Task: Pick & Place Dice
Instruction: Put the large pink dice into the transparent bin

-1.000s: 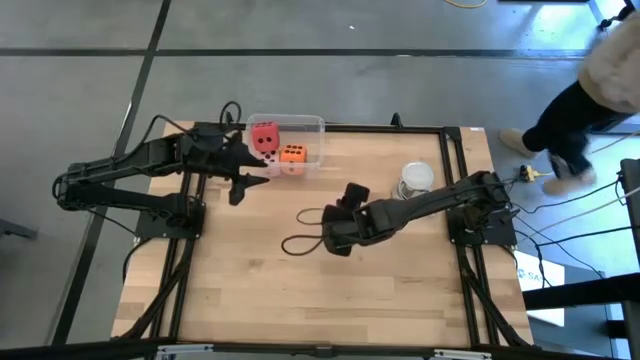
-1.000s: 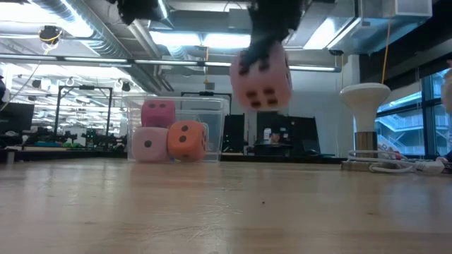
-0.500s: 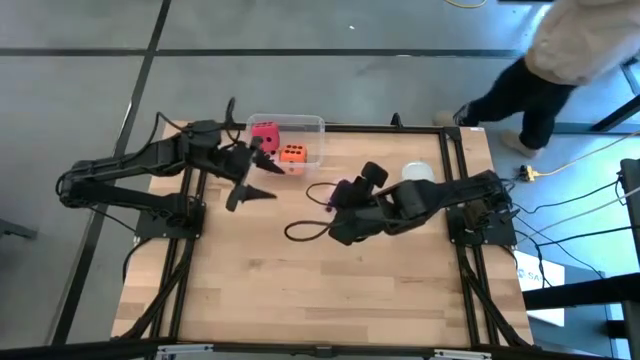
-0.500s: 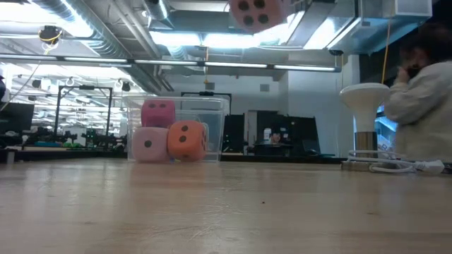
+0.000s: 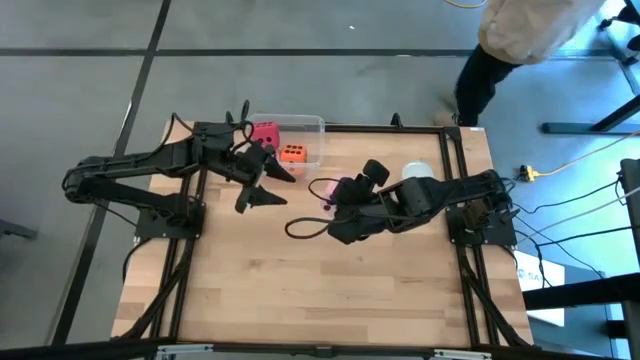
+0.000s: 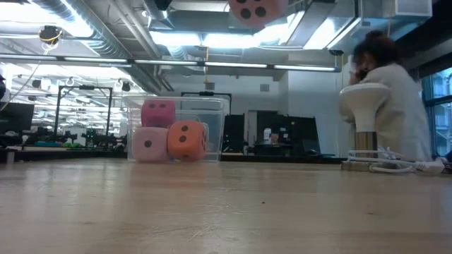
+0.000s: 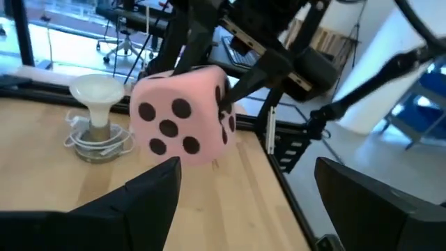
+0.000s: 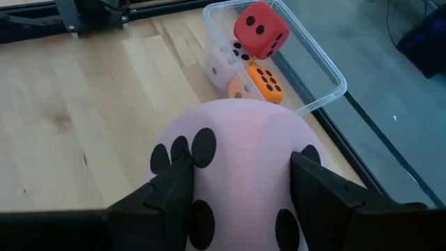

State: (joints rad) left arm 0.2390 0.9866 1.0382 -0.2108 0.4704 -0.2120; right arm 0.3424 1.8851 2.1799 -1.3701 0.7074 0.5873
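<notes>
text: none legible | labels: none | signs: none

The room is bright, lit by long ceiling lights (image 6: 212,37) that glare white in the low view. The bench (image 5: 260,290) is lit evenly, and the arms give only soft, weak shadows. In the low view the near bench surface is blurred. The person (image 6: 395,106) there looks soft. In the right wrist view the close pink die (image 8: 240,167) is out of focus.
</notes>
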